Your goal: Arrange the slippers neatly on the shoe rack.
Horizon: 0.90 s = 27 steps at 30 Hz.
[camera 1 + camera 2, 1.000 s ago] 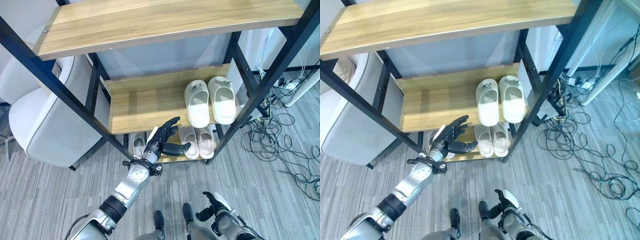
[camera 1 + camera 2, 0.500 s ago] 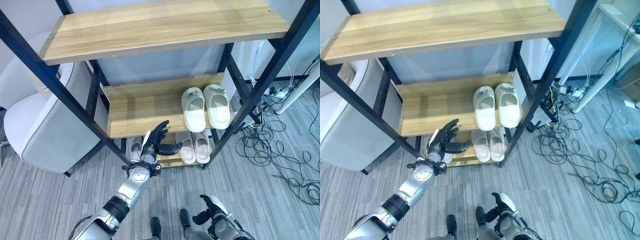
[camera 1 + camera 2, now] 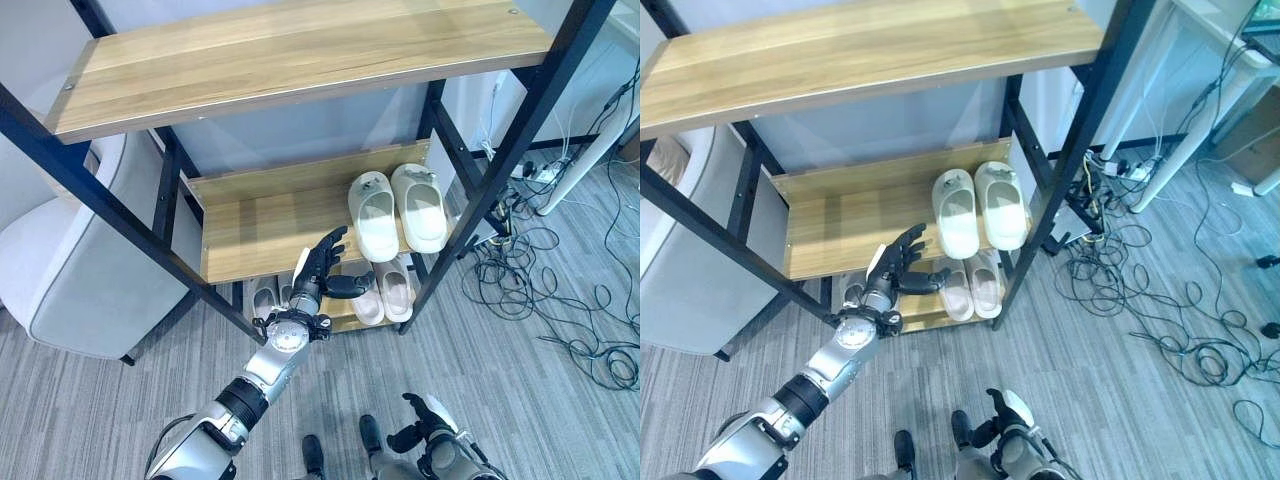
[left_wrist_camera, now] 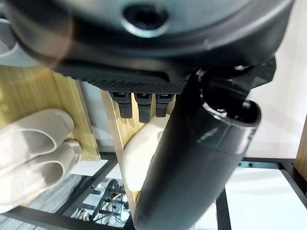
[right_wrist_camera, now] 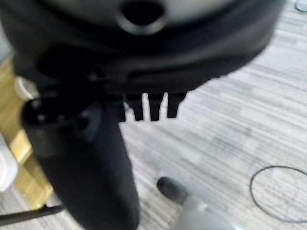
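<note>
Slippers: white pair (image 3: 397, 208) sits side by side on the middle shelf (image 3: 262, 215) of the shoe rack (image 3: 300, 60), right of frame centre, toes pointing to the back. A pinkish pair (image 3: 386, 292) sits on the bottom shelf right under them. A grey pair (image 3: 264, 298) on the bottom shelf further left is mostly hidden behind the left hand.

Far left: grey chair (image 3: 85, 270), cut off by the frame edge, beside the rack.

Left hand (image 3: 322, 268), centre frame: fingers straight and spread, thumb out to the right, holding nothing, raised in front of the middle shelf's front edge, just left of the white pair. Can't tell if it touches the shelf.

Right hand (image 3: 422, 432), bottom edge right of centre, well above the carpet: its wrist view shows straight fingers, nothing held.

Right side: loose cables (image 3: 570, 300) on the floor.
</note>
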Tool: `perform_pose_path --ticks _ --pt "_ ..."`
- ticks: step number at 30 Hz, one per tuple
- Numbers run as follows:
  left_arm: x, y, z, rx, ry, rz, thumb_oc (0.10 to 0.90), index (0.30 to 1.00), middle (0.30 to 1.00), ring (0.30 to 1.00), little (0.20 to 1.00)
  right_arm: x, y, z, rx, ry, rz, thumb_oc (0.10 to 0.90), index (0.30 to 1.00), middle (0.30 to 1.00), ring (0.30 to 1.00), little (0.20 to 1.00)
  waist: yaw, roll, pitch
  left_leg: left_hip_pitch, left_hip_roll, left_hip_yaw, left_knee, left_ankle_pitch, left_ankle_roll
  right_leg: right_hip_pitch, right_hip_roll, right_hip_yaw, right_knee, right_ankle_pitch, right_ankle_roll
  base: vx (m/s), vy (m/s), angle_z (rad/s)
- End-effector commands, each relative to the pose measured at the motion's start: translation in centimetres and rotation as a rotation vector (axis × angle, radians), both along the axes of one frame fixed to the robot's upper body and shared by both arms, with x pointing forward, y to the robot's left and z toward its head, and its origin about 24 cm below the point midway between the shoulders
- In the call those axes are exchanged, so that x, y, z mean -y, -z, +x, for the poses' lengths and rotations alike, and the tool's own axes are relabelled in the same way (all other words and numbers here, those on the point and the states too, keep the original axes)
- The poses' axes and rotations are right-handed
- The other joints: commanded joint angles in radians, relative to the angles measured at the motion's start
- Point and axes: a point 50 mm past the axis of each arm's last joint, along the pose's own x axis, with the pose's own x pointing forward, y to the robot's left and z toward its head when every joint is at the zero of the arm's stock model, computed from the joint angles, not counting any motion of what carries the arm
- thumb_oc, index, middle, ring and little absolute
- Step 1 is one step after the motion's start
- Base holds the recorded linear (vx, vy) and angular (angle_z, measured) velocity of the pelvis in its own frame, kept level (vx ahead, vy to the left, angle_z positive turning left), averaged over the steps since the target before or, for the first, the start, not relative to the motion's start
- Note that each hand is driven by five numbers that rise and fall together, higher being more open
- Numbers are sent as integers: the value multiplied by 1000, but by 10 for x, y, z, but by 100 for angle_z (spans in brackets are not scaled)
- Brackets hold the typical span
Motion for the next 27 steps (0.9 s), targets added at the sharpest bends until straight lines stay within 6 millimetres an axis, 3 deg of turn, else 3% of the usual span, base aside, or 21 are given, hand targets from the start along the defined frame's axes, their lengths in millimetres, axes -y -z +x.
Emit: perform_pose_path --ticks 1,13,21,27 --pt "32 -68 18 268 68 -110 800 900 900 900 900 14 3 -9 -16 29 -42 800 900 900 900 900 10 -15 -69 -3 -19 -41 2 -175 -1 -7 -45 -27 7 -91 42 0 0 0" --pt "52 -63 18 245 117 -54 800 900 900 900 900 20 3 -11 -23 29 -59 800 900 900 900 900 -8 -4 -58 -10 -18 -32 2 -180 0 -23 -46 -14 10 -86 44 -2 -1 -1" --pt "60 -46 10 190 155 -51 800 900 900 900 900 26 -1 -3 -9 42 -74 800 900 900 900 900 -13 7 -40 -16 -19 -16 2 -178 4 -45 -47 7 17 -78 44 -19 5 -5" --pt "70 -47 4 190 190 -69 800 900 900 900 900 29 -3 -1 -3 49 -82 800 900 900 900 900 -18 15 -28 -25 -17 -9 2 -176 4 -62 -46 15 21 -76 43 -22 2 -10"
